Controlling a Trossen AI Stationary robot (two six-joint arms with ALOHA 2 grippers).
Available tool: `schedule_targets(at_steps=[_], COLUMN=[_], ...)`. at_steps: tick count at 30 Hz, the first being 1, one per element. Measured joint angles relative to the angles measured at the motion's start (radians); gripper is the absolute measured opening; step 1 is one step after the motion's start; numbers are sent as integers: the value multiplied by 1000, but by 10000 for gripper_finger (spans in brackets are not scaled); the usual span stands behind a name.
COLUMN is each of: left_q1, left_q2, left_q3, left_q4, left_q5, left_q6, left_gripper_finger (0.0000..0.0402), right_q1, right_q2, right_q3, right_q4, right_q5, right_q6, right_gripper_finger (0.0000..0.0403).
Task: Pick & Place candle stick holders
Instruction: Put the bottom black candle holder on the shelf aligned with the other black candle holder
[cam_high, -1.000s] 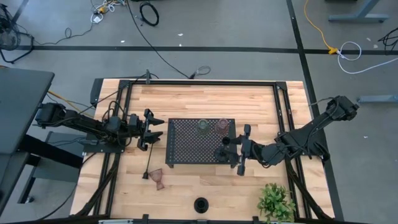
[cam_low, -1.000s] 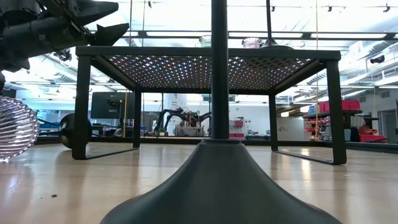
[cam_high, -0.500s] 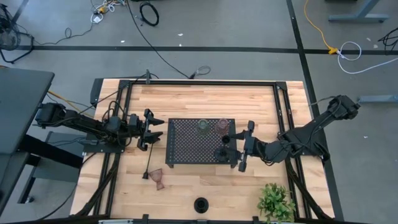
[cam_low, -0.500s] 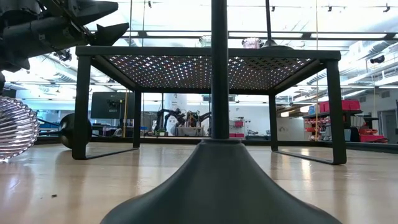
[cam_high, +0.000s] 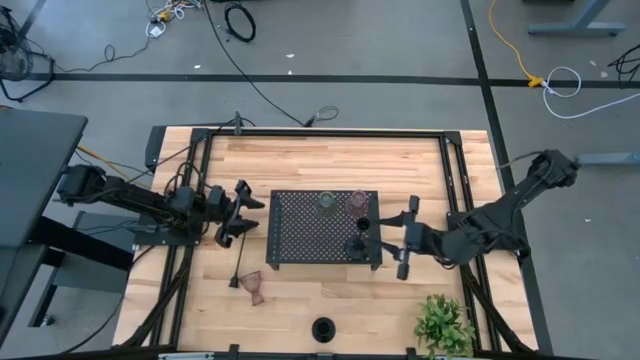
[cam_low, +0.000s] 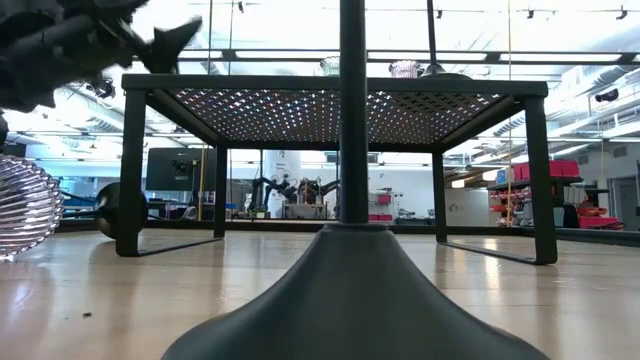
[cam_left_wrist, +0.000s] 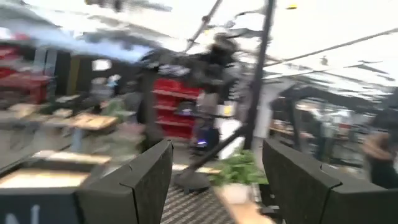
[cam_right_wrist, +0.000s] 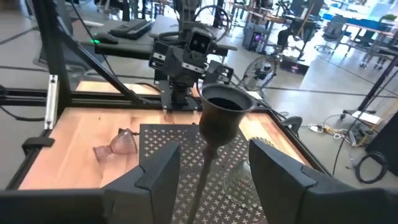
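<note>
A black perforated tray (cam_high: 300, 235) stands mid-table. On it stand a pale green glass holder (cam_high: 326, 203), a pinkish one (cam_high: 357, 202) and a black stemmed holder (cam_high: 359, 243), which also shows in the right wrist view (cam_right_wrist: 217, 112). My right gripper (cam_high: 405, 238) is open and empty, just right of the tray, with the black holder ahead of its fingers. My left gripper (cam_high: 243, 211) is open and empty at the tray's left edge. A second black holder (cam_high: 240, 268) and a pinkish glass one (cam_high: 255, 288) lie on their sides on the table. A third black holder (cam_high: 323, 328) stands at the near edge.
A small leafy plant (cam_high: 443, 325) stands at the near right corner. In the low view the near black holder's base (cam_low: 350, 300) fills the foreground, with the tray's legs (cam_low: 132, 170) behind it. Bare wood lies on the far side of the tray.
My right gripper has drawn back toward the table's right edge, away from the black holder, which stays upright on the tray. My left gripper has shifted slightly by the tray's left edge.
</note>
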Motion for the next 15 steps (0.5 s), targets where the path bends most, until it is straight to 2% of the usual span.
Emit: schedule_targets(at_steps=[3,10,15], left_q1=[-51,-214,-348], left_q2=[0,3,23], left_q3=[47,254,359], left_q4=[-81,-556,-666], left_q5=[23,-15,-92], left_q6=[59,102,170], left_gripper_finger=[248,248,248], right_q1=[27,62,65], right_q2=[-42,-116,-139], right_q3=[0,0,0], right_q4=[-69,-179,-193], right_q5=[35,79,80], right_q6=[35,151,152], right_gripper_finger=[192,192,192])
